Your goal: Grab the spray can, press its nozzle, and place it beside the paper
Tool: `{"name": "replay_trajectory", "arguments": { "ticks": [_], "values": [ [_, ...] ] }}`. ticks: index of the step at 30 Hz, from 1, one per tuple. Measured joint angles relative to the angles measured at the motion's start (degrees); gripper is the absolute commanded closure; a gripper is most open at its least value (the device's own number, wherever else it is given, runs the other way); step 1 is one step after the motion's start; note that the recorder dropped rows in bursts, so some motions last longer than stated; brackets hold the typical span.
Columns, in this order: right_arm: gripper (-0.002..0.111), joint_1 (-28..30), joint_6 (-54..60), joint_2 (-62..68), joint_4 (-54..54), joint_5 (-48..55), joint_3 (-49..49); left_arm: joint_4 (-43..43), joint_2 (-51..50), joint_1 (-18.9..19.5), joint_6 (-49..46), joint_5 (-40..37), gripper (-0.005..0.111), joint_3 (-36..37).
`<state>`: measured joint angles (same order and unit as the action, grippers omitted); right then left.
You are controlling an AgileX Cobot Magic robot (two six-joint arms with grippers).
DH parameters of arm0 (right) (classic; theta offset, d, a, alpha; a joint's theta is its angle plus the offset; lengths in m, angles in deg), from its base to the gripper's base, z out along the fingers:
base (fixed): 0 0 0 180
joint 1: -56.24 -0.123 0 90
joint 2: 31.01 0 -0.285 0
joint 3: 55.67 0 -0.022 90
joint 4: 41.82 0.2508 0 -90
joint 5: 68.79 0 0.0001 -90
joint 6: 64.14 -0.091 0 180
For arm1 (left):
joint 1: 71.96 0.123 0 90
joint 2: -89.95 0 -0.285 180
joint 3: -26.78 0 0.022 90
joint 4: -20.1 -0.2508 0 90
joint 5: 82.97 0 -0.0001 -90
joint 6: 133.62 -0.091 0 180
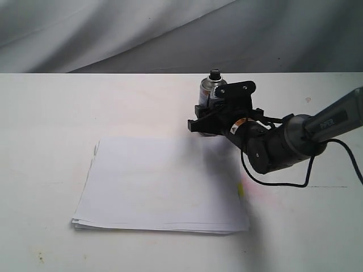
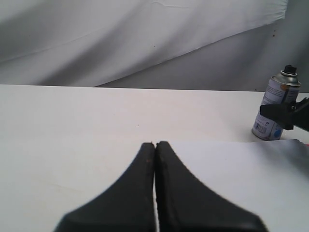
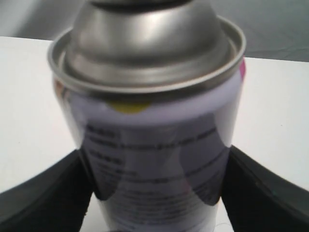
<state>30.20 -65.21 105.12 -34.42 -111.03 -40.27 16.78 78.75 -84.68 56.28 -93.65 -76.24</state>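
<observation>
Two clenched pairs: left jaws tip-to-tip, right jaws on spray can, nozzle beyond right wrist view.

A white table runs back to a wrinkled grey cloth backdrop hanging behind its far edge.

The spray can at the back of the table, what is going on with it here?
The right gripper grips the spray can from both sides. The can stands upright on the white table, just beyond the far edge of the paper stack, and does not look lifted yet. Nothing touches its black nozzle. The left gripper is shut and empty, well above the table near the paper.
</observation>
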Motion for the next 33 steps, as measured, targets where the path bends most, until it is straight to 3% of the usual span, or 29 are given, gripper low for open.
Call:
{"name": "replay_trajectory", "arguments": {
  "ticks": [1,2,4,8,21,26,33],
  "values": [
    [0.083,0.0,0.0,0.0,-0.3,0.1,0.0,0.0,0.0,0.0,0.0,0.0,0.106,0.0],
    [0.097,0.0,0.0,0.0,-0.2,0.2,0.0,0.0,0.0,0.0,0.0,0.0,0.106,0.0],
    [0.108,0.1,0.1,0.0,-0.4,0.2,0.0,0.0,0.0,0.0,0.0,0.0,0.106,0.0],
    [0.108,0.2,1.1,-1.9,-0.4,3.6,0.0,0.0,0.0,0.0,0.0,0.0,0.106,0.0],
    [0.108,2.7,16.9,-25.3,-1.9,38.0,0.0,0.0,0.0,0.0,0.0,0.0,0.106,0.0],
    [0.108,2.3,17.0,-32.4,-11.2,49.1,0.0,0.0,0.0,0.0,0.0,0.0,0.106,0.0],
    [0.108,-2.4,6.8,-37.0,-28.5,60.2,0.0,0.0,0.0,0.0,0.0,0.0,0.106,0.0]
  ]
}}
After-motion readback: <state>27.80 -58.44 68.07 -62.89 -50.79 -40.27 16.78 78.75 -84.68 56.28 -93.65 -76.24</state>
